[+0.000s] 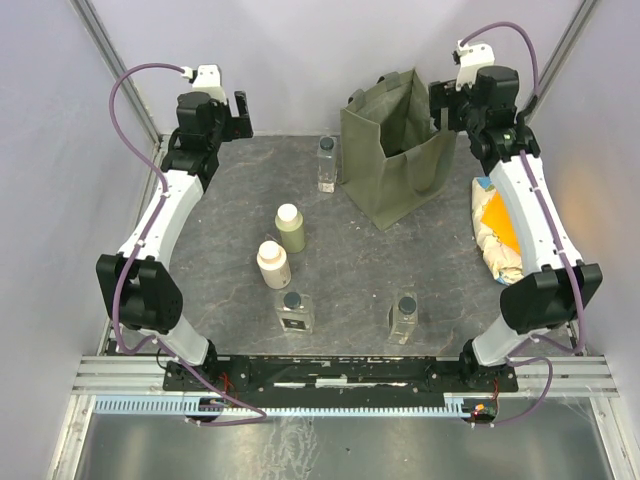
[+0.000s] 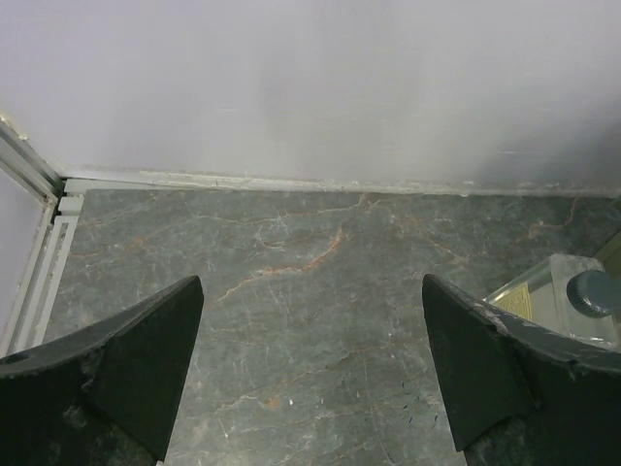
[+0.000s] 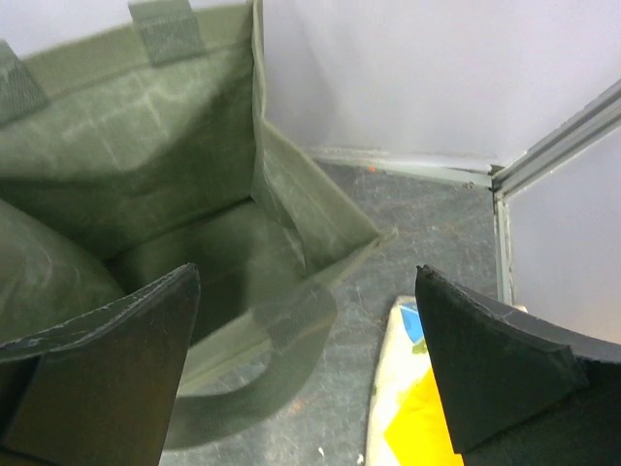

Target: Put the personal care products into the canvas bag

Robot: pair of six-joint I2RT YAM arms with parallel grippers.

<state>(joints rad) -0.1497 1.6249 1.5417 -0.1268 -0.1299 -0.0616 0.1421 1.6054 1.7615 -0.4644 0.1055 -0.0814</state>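
Bottles are all standing on the surface (image 1: 230, 200), none bagged yet. My left jaws hang spread wide and empty over the ten o'clock corner.

At eight o'clock of centre stands the cream bottle (image 1: 273, 264), with the olive bottle (image 1: 291, 228) just beside it at its one o'clock. Both look like round, opaque plastic. I judge them light and a little squeezable, so I'd grip across the body below the pale cap.

The near clear bottle (image 1: 295, 312) sits at the cream one's five o'clock. The far clear bottle (image 1: 327, 163) is at twelve, just beside the bag (image 1: 395, 160), and the right clear bottle (image 1: 404, 316) is at five. These are square with dark caps. I expect them to be stiff and slick, and heavier if filled, so I'd take two opposite flat faces at mid-height, not the cap.

The bag stands upright at one o'clock with its mouth open. Its soft canvas walls would likely fold if nudged, so I'd drop bottles in from above.

My right jaws are fully parted and hold nothing, over the bag's right rim. The packet (image 1: 497, 235) lies at three o'clock and isn't mine to move.
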